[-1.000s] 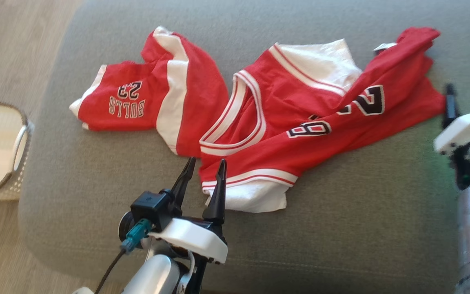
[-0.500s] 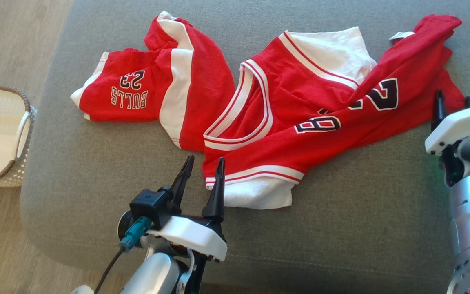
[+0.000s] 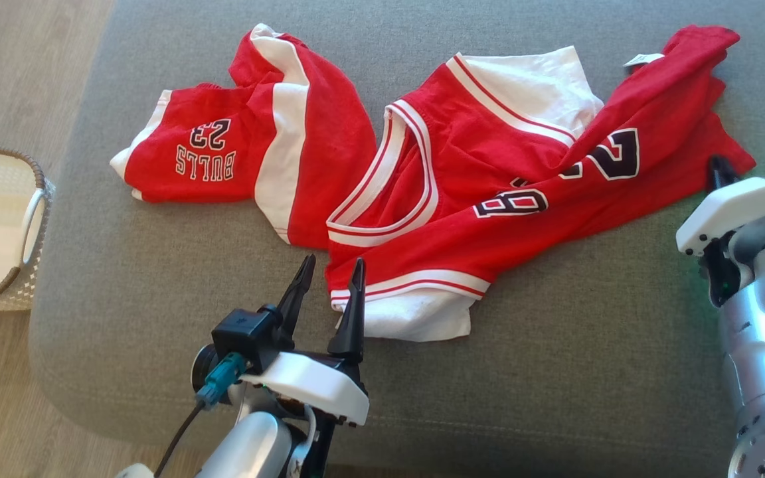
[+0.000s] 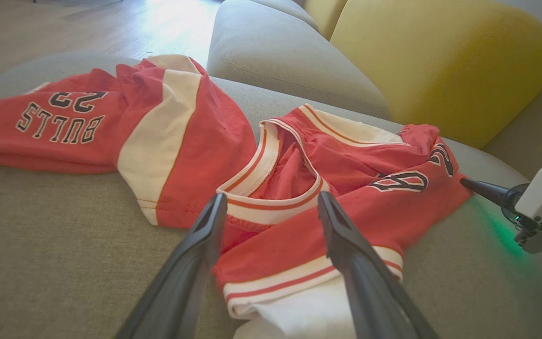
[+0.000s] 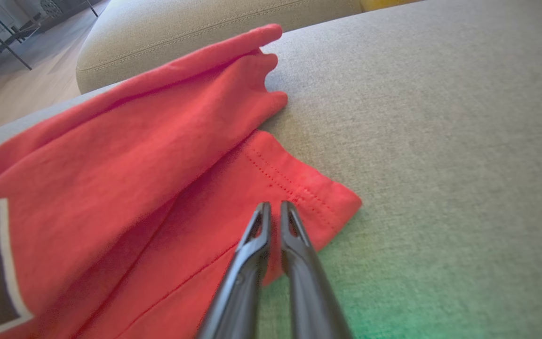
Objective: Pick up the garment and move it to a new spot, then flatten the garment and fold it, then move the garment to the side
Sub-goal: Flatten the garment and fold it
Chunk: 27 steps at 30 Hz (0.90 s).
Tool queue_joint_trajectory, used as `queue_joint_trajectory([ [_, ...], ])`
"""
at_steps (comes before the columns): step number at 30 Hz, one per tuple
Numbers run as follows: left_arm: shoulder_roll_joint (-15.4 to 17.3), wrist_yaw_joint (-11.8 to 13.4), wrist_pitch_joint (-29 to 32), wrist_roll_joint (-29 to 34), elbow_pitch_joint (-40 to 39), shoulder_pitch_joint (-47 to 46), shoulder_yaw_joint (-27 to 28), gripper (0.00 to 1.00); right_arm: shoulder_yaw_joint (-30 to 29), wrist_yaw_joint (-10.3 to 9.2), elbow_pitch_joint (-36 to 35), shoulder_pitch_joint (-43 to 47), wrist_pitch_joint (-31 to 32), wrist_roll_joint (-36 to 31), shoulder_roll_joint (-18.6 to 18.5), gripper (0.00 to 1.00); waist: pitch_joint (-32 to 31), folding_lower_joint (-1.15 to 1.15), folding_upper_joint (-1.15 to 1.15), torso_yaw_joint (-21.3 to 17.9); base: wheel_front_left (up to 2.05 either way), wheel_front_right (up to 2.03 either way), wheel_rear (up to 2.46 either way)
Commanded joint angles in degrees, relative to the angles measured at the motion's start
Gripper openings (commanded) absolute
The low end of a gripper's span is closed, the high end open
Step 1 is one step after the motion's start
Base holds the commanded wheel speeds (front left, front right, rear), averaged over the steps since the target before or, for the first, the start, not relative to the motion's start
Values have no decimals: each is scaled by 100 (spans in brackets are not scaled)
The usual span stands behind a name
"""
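The first step is in hand: getting hold of the jersey [image 3: 489,199] so that it can be lifted to a new spot.

It lies crumpled on the grey cushion [image 3: 157,279], spread between the two pincers. The right pincer [image 5: 275,205] has its tips over the stitched hem corner, at the jersey's end nearest to it. Its fingers stand nearly together, with only a slim gap. Whether cloth is caught between them I cannot tell.

The left pincer [image 3: 333,262] is wide open and holds nothing. The red-and-white banded edge lies just ahead of its tips and between the lines of its two fingers, with the neck opening just beyond. The shorts [image 3: 223,159] lie past that pincer and to its left, touching or overlapping the jersey near the neck; which, I cannot tell.

Next, as I judge it, the right pincer needs a firm pinch on the hem. The left must go down onto the banded edge and close on it. Only then should both lift together. The lift calls for care that the shorts are not dragged along, and that one layer does not slip free.
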Motion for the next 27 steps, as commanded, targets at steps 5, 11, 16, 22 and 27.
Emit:
queue_joint_trajectory([
  [5,-10,2,-71,-29,-116,-128,183,100,175,40,78,-183,-231,60,-79,0,-105,0,0,-20,0,0,0],
  [11,-10,13,-71,-31,-90,-53,187,100,213,40,190,-128,-426,161,-89,0,-272,0,0,-86,0,0,0],
  [16,-10,25,-71,-40,-97,43,259,100,510,40,-62,-79,-623,478,109,0,-522,0,0,-196,0,0,0],
  [22,-10,59,-71,-36,-140,167,419,100,1341,40,-999,403,-694,1034,282,0,-841,0,0,-444,0,0,0],
  [27,-10,72,-71,-27,-163,265,605,100,1920,40,-2131,1278,-699,1450,331,0,-1075,0,0,-607,0,0,0],
])
